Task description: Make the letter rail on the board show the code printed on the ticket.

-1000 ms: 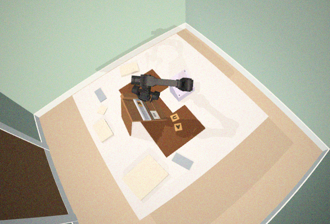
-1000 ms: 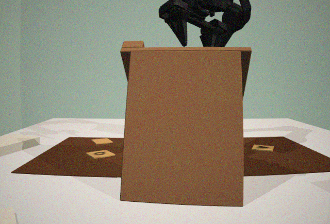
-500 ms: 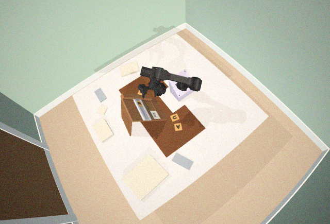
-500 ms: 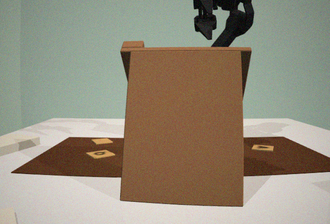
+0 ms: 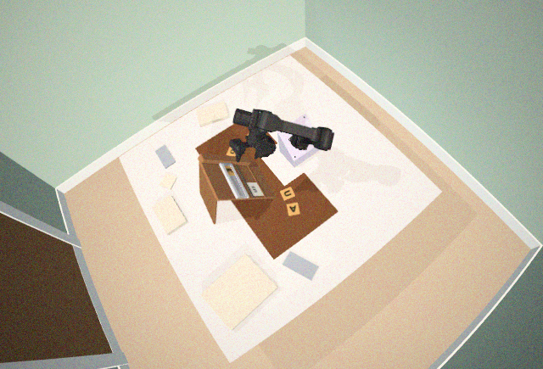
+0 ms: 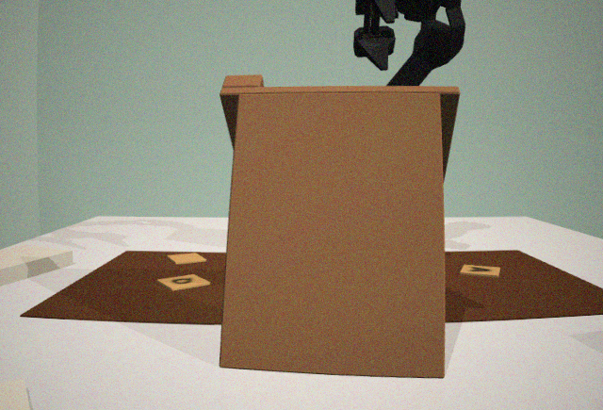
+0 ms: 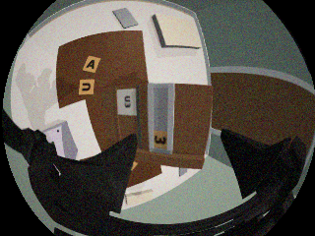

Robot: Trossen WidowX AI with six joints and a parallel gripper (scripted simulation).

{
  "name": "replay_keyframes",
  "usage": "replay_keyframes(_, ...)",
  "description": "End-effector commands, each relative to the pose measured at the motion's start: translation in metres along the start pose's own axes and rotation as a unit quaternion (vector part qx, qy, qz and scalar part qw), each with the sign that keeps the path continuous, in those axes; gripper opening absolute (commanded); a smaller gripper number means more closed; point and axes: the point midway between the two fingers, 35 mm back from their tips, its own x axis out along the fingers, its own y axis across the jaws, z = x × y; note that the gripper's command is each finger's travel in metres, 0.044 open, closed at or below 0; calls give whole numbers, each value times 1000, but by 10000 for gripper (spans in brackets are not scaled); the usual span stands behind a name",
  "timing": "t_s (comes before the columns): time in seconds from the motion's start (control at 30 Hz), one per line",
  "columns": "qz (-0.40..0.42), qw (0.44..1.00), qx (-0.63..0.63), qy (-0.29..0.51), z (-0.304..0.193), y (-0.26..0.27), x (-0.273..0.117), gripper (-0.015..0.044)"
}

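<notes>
Above the board (image 5: 208, 193) (image 6: 335, 230) (image 7: 192, 118), the claw (image 5: 250, 154) (image 6: 386, 45) (image 7: 181, 136) hangs wide open, its two fingers well apart with nothing between them and both tips clear of the board's top.

Left to right in the wrist view, the U tile (image 5: 287, 192) (image 7: 86, 87) and the A tile (image 5: 293, 209) (image 6: 480, 270) (image 7: 92, 64) lie beyond the left finger, near each other on the brown mat (image 5: 280, 233) (image 6: 530, 293) (image 7: 118, 49). The ticket (image 5: 254, 188) (image 7: 127, 101) comes next, its print blurred, just beside the grey rail (image 5: 228, 181) (image 7: 169, 108). Inside the rail, at one end, sits the 3 tile (image 5: 230, 170) (image 7: 160, 140), seen between the fingertips but not gripped.

Counted from the left in the top view: four cream blocks, two grey-blue slabs, one board, one rail, one ticket and one lilac block (image 5: 295, 159) (image 7: 69, 140). Of tiles there are five: one in the rail, U and A on one side of the board, and on the other side a round-lettered tile (image 5: 231, 151) (image 6: 183, 282) and another tile (image 6: 187, 257) whose face cannot be read.
</notes>
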Motion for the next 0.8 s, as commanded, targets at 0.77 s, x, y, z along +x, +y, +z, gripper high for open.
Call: replay_keyframes(0.77, 244, 742, -606, -149, 77, 235, 182, 340)
